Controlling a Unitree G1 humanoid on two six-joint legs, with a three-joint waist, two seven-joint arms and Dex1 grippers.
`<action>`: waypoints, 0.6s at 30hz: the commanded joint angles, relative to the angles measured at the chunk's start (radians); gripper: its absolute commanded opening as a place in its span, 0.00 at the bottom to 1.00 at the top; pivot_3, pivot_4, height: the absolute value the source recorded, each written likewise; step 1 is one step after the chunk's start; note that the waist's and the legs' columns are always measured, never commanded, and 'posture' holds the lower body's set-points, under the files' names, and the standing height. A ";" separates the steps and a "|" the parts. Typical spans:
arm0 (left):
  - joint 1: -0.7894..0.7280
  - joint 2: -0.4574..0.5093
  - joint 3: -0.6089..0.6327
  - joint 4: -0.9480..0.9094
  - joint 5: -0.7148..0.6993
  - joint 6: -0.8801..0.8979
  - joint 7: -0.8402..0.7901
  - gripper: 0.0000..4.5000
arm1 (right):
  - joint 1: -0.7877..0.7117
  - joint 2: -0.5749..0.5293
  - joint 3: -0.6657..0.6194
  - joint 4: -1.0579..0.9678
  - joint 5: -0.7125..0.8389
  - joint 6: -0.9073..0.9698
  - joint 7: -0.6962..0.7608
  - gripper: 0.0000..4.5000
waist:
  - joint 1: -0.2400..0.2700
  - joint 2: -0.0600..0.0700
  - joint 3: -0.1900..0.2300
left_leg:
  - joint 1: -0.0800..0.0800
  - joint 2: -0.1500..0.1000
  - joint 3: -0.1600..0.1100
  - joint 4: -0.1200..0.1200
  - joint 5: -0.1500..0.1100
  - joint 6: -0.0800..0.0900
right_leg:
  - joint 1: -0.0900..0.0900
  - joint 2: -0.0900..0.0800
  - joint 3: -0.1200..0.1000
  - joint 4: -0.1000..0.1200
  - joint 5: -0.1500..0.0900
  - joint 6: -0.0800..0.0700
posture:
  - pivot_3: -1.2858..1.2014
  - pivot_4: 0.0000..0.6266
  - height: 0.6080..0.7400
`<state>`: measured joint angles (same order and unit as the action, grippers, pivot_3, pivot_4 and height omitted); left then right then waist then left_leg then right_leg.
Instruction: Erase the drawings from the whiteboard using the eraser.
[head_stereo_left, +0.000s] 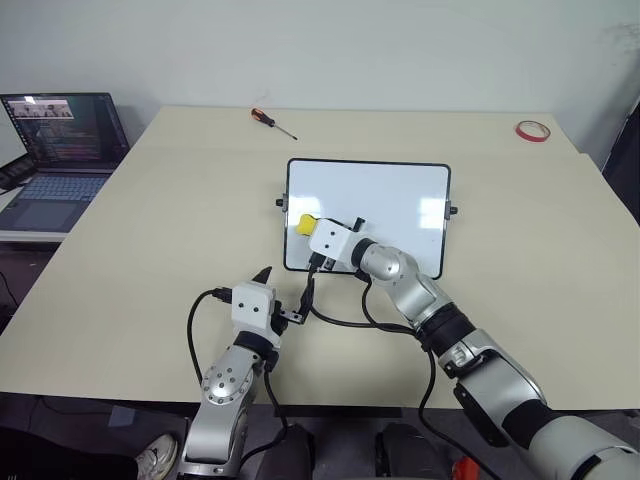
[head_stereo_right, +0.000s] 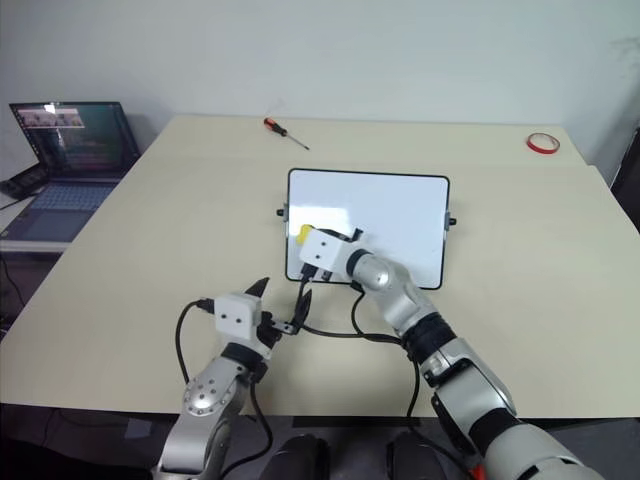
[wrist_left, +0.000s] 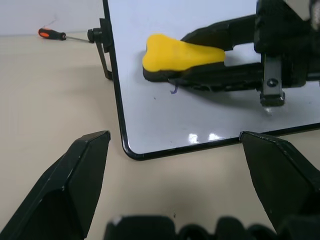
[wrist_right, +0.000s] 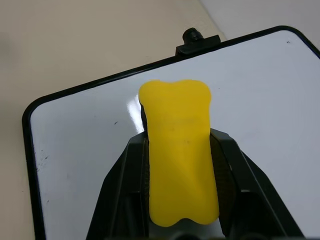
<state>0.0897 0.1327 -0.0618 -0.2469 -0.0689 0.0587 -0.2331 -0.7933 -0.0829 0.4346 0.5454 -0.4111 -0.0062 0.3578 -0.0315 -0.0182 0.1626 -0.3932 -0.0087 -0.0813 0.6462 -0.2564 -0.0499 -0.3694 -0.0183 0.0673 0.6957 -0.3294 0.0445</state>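
Looking down in the left eye view, the whiteboard (head_stereo_left: 400, 200) is seen mid-frame, the eraser (head_stereo_left: 305, 223) pinched by the right gripper (head_stereo_left: 316, 228) at its left edge. Seen in the left wrist view, the left gripper (wrist_left: 175, 142) is spread wide with nothing held, near a faint blue mark (wrist_left: 174, 90) under the eraser.

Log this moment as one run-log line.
right gripper: shut on eraser | eraser: on whiteboard, near its left edge | left gripper: open, off board | drawings: faint blue trace by eraser
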 joint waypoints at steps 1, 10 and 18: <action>-0.009 0.006 0.000 -0.031 -0.004 -0.007 -0.007 1.00 | 0.022 -0.032 0.041 -0.025 -0.028 -0.030 0.047 0.28 | -0.001 0.000 0.000 | 0.000 0.000 0.000 0.000 0.000 0.000 | 0.000 0.000 0.000 0.000 0.000 0.000 | 0.52 0.24 1.00; -0.004 0.005 -0.001 -0.031 -0.001 -0.007 0.000 1.00 | 0.046 -0.082 0.038 -0.035 -0.027 -0.022 0.081 0.28 | 0.000 0.000 0.000 | 0.000 0.000 0.000 0.000 0.000 0.000 | 0.000 0.000 0.000 0.000 0.000 0.000 | 0.52 0.24 1.00; -0.015 0.000 -0.008 -0.021 -0.003 -0.007 -0.003 1.00 | 0.034 -0.093 -0.018 -0.024 -0.016 0.049 0.022 0.28 | 0.004 0.000 0.000 | 0.000 0.000 -0.001 0.000 0.000 0.000 | 0.001 0.000 -0.001 0.000 0.000 0.000 | 0.52 0.24 1.00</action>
<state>0.0839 0.1326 -0.0661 -0.2459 -0.0688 0.0590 -0.2310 -0.7616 -0.1474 0.4839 0.5031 -0.4279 -0.0308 0.4142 -0.0280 -0.0182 0.1626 -0.3929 -0.0089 -0.0824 0.6466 -0.2562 -0.0500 -0.3684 -0.0183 0.0664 0.6957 -0.3294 0.0445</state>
